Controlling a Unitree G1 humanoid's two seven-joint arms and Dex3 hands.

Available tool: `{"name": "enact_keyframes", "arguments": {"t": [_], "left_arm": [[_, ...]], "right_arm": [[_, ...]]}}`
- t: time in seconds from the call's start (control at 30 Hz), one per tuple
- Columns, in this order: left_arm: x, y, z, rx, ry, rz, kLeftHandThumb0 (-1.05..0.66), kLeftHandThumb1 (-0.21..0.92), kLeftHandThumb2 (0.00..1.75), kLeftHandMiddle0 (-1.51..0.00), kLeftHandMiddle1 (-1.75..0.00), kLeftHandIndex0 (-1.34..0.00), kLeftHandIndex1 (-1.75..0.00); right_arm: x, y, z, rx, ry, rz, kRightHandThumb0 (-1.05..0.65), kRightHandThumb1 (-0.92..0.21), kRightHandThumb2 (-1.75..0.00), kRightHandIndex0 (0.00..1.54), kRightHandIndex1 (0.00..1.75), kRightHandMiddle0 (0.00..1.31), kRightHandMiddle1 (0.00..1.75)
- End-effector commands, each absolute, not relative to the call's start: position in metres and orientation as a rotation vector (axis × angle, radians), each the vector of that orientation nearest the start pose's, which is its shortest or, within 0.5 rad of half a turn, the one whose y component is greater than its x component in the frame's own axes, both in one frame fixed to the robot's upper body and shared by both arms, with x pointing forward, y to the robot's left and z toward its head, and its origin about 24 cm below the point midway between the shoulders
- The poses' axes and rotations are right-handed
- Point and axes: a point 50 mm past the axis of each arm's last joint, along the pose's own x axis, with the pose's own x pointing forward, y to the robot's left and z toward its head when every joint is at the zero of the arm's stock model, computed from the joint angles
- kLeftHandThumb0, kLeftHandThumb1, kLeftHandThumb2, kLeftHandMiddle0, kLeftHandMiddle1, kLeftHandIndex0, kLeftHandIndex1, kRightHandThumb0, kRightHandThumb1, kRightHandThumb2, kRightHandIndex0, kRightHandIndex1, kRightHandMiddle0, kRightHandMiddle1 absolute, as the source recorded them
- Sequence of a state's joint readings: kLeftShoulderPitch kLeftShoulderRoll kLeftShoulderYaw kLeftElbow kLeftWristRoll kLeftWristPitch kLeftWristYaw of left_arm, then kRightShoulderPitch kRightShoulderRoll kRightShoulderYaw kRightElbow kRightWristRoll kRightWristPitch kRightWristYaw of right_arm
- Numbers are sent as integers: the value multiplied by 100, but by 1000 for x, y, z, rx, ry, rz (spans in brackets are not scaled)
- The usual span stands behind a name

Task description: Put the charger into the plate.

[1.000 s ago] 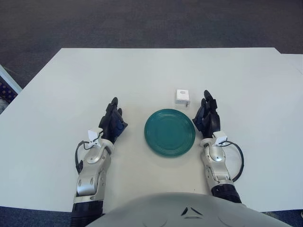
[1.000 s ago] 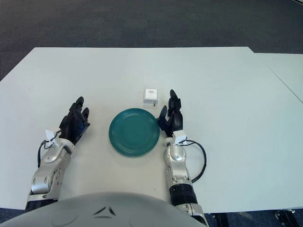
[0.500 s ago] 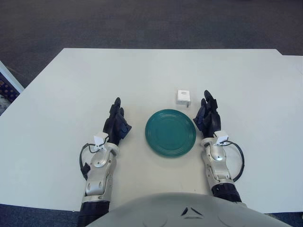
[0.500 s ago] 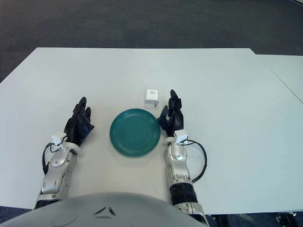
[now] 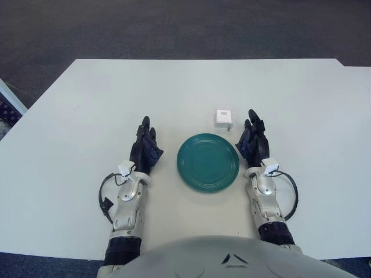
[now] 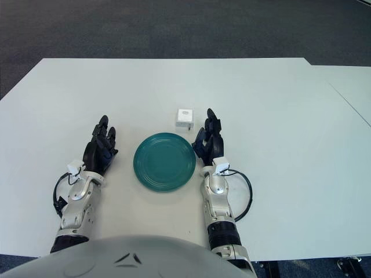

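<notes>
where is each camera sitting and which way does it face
Left eye view: on the head, looking forward and down at the table; both forearms and the torso's top show.
Right eye view: just to its right, facing the same way, same body parts.
Shared: plate, charger beyond it, left hand, right hand.

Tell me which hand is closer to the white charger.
Right. The right hand sits just beside and below the charger, at the plate's right edge; the left hand is across the plate, far left.
</notes>
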State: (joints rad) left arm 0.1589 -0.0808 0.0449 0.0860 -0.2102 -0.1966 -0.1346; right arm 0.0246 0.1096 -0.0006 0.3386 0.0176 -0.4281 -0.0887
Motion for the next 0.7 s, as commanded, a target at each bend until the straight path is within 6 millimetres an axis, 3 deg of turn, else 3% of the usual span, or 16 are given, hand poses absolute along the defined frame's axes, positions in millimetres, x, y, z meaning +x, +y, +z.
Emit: {"name": "enact_keyframes", "arguments": {"t": [0.0, 0.13, 0.4, 0.67], "left_arm": [[210, 152, -11, -284, 86, 23, -105, 92, 118, 0, 0, 0, 0], [211, 151, -13, -282, 82, 24, -105, 92, 117, 0, 0, 0, 0], [212, 148, -18, -296, 96, 36, -105, 92, 116, 0, 0, 0, 0], [217, 140, -17, -247, 104, 23, -105, 92, 116, 0, 0, 0, 0]], "right_arm": [[225, -135, -23, 120, 64, -125, -67, -92, -95, 4, 0, 0, 27], [228, -143, -25, 121, 106, -139, -67, -92, -93, 4, 0, 0, 27], [244, -203, -30, 55, 201, -139, -75, -92, -92, 5, 1, 0, 27], [253, -199, -33, 84, 191, -87, -83, -92, -96, 7, 1, 0, 29]]}}
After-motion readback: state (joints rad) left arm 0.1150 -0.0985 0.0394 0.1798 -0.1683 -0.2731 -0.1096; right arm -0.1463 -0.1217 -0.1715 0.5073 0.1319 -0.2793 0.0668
